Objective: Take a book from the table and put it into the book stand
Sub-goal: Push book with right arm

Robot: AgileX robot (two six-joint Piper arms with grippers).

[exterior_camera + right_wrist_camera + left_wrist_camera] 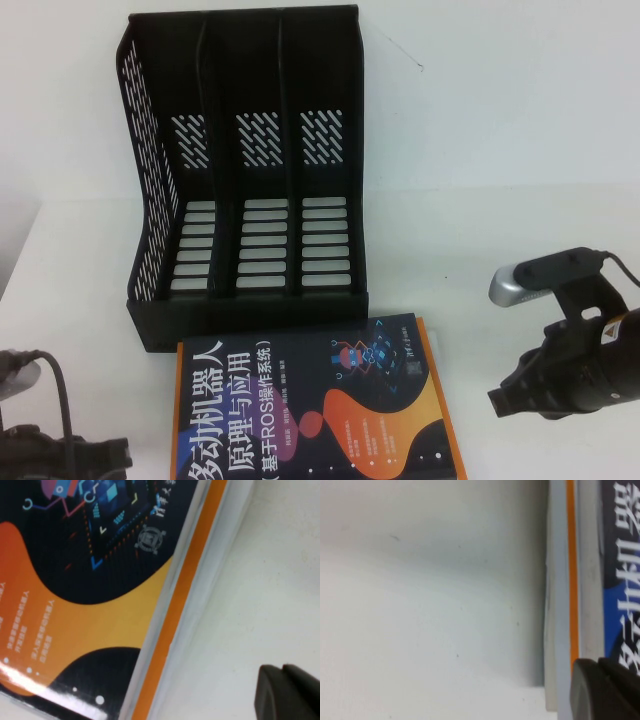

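Note:
The dark navy book (320, 410) with white Chinese title, orange blobs and orange edge lies flat on the white table (450, 260), just in front of the black three-slot book stand (250, 170), whose slots hold nothing. My left gripper (120, 455) is low at the front left, shut and empty, beside the book's left edge. In the left wrist view its tip (605, 690) overlaps the book's orange edge (572, 580). My right gripper (495, 395) is shut and empty, right of the book; in the right wrist view it (287, 692) is over bare table beside the book (90, 570).
A pale grey-white layer (555, 605) shows under the book along its edges. The stand's perforated side wall (150, 180) rises on its left. Bare table (260, 580) lies to the right of the book and stand.

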